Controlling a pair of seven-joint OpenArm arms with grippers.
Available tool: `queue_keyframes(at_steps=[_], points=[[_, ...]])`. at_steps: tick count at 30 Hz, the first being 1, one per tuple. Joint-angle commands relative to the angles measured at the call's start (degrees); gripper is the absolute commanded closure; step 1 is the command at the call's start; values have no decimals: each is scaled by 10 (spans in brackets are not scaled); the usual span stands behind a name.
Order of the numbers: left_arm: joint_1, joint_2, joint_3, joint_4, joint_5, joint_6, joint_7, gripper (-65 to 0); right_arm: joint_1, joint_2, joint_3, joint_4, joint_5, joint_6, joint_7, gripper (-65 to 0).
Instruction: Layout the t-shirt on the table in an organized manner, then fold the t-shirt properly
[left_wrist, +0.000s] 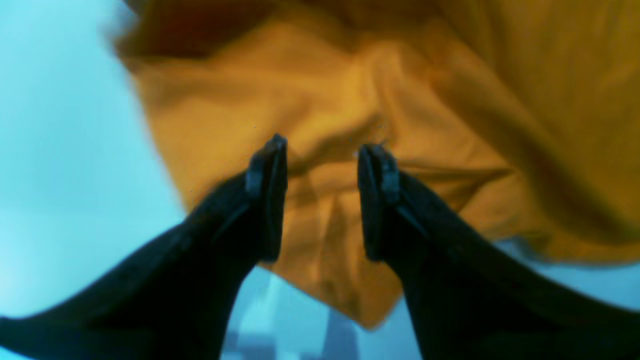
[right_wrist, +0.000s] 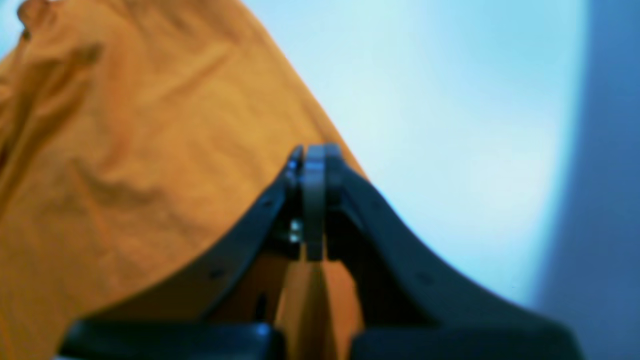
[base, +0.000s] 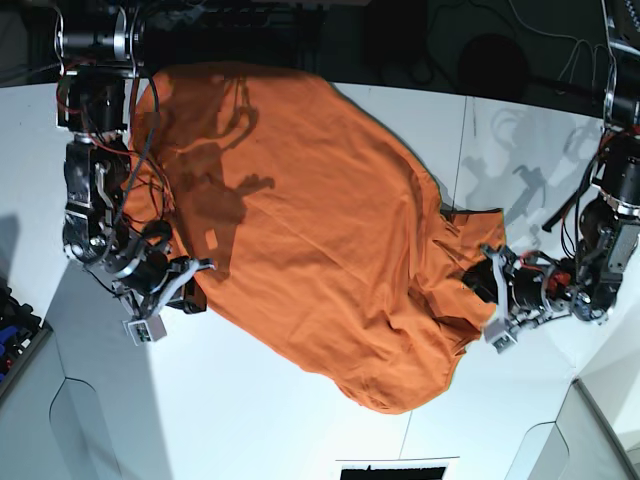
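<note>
The t-shirt lies crumpled, long axis diagonal across the table.

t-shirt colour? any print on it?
The t-shirt is plain orange with no print visible. It shows best in the base view.

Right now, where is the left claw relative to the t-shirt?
In the base view the left claw is on the right side, at the bunched edge of the t-shirt, jaws apart over the cloth.
</note>
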Motion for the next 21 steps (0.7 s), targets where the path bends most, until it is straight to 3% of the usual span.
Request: queue_keyframes(at_steps=[1, 4, 9, 11, 15, 21], points=[[-6, -13, -6, -5, 7, -1, -8, -260, 27, 3, -8, -6, -1, 4, 15, 0], [9, -11, -6, -47, 40, 16, -19, -260, 47, 5, -32, -34, -29, 4, 15, 0], [9, -10, -6, -100, 106, 16, -54, -260, 40, 32, -58, -35, -31, 4, 12, 0], [9, -10, -6, -104, 138, 21, -78, -260, 30, 44, -59, -35, -20, 4, 12, 0], [-2, -2, -6, -104, 196, 64, -122, -260, 0, 64, -59, -33, 26, 7, 0, 0], [-33, 43, -6, -105, 234, 85, -125, -260, -66, 79, -54, 2, 57, 10, -10, 0]])
